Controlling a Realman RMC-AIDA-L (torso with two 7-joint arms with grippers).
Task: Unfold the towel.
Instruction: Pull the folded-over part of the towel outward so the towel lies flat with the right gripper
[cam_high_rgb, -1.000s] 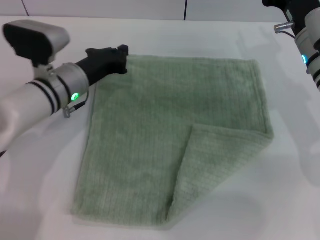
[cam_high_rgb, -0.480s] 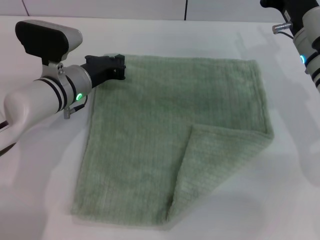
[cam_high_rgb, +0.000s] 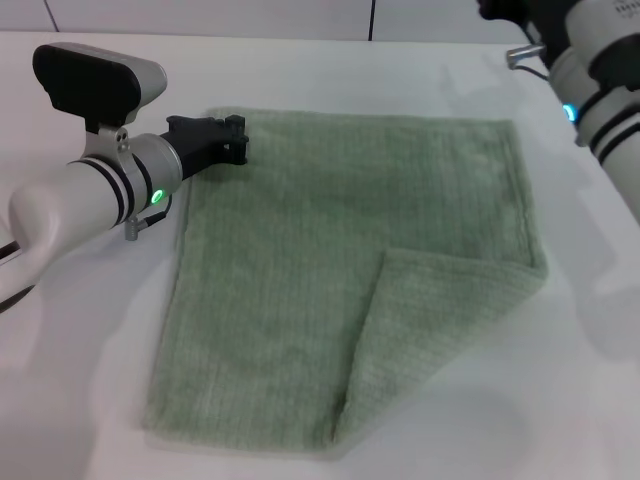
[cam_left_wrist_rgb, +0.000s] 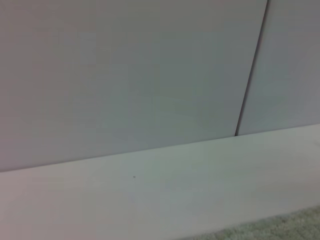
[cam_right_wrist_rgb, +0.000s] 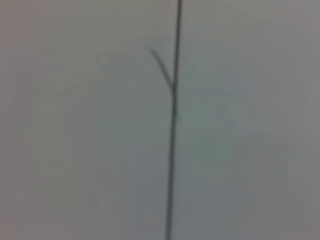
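1. Where the left gripper (cam_high_rgb: 236, 138), black and low, meets the far-left corner of the pale sage-green ribbed terry towel (cam_high_rgb: 300, 270), I cannot tell whether it grips.
2. The towel lies flat on the white table (cam_high_rgb: 80, 330), its near-right corner folded inward.
3. That flap likely wants lifting by its tip and drawing outward, low and slow.
4. The right gripper is out of view; only its arm (cam_high_rgb: 590, 80) shows far right.
5. No readable writing.
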